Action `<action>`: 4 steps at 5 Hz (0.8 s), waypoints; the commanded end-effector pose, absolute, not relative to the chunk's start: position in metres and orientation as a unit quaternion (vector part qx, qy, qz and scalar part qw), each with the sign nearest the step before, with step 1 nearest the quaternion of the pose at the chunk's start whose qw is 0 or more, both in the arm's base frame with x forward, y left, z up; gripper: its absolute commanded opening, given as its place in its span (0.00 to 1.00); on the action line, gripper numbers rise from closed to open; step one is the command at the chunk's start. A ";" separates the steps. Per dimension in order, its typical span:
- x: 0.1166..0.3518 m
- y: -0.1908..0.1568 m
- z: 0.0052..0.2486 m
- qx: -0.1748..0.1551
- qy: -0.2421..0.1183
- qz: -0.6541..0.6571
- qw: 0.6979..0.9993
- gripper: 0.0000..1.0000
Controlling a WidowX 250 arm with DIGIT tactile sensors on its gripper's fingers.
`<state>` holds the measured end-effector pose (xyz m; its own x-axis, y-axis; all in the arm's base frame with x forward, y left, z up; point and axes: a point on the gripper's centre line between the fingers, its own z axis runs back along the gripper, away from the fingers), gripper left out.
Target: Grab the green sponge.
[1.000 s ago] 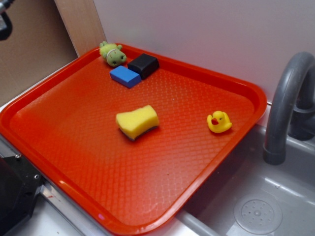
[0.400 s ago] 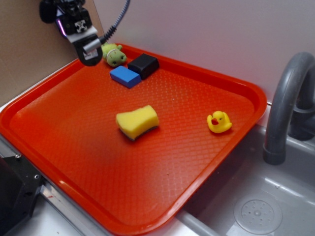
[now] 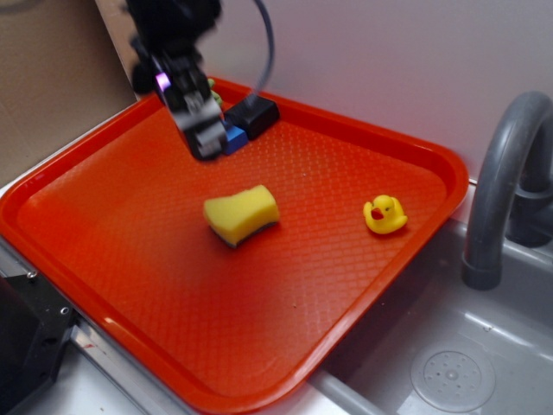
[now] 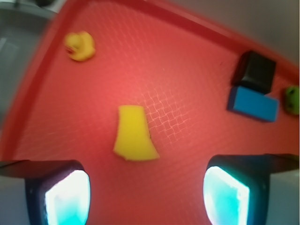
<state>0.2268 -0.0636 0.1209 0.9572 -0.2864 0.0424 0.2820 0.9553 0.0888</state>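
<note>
— Since a second ago, when only a sliver of the arm showed at the upper left corner, the gripper (image 3: 206, 143) has swung in over the red tray (image 3: 104, 259); it now hangs above the back-left part, in front of the blue block (image 3: 233, 138); what does that buy us?

— As I judge it, this is the approach; the green sponge (image 3: 241, 214) has not shifted at all; it lies near the tray's middle, yellow face up with its dark scouring layer against the tray, clear of the gripper and well apart from everything else.

— And the fingers?

— Spread wide, holding nothing; the wrist view shows the two pads (image 4: 68, 197) far apart at the bottom corners, with the sponge (image 4: 134, 134) ahead and a little toward the left pad; so the gripper must travel on toward it and then come down before it can close.

— Going left to right across the tray, what else?

— At the back left the small green plush toy (image 4: 293, 99), then the blue block, then the black block (image 3: 253, 113) touching it; the sponge in the middle; the yellow rubber duck (image 3: 384, 214) off to the right; past the rim, the grey faucet (image 3: 501, 173) and the sink (image 3: 449, 372).

— What can't you make out?

— In the exterior view the arm is motion-blurred and almost covers the plush toy and most of the blue block; the wrist view cuts the toy off at its right edge; it is soft all over, so the sponge's dark layer does not show there.
</note>
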 end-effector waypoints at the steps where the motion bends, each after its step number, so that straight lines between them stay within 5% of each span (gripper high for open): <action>1: 0.245 -0.068 0.070 0.049 -0.029 -0.120 0.991 1.00; 3: 0.245 -0.079 0.036 0.040 -0.002 -0.133 0.990 1.00; 4: 0.238 -0.082 0.030 0.039 -0.003 -0.138 0.990 0.00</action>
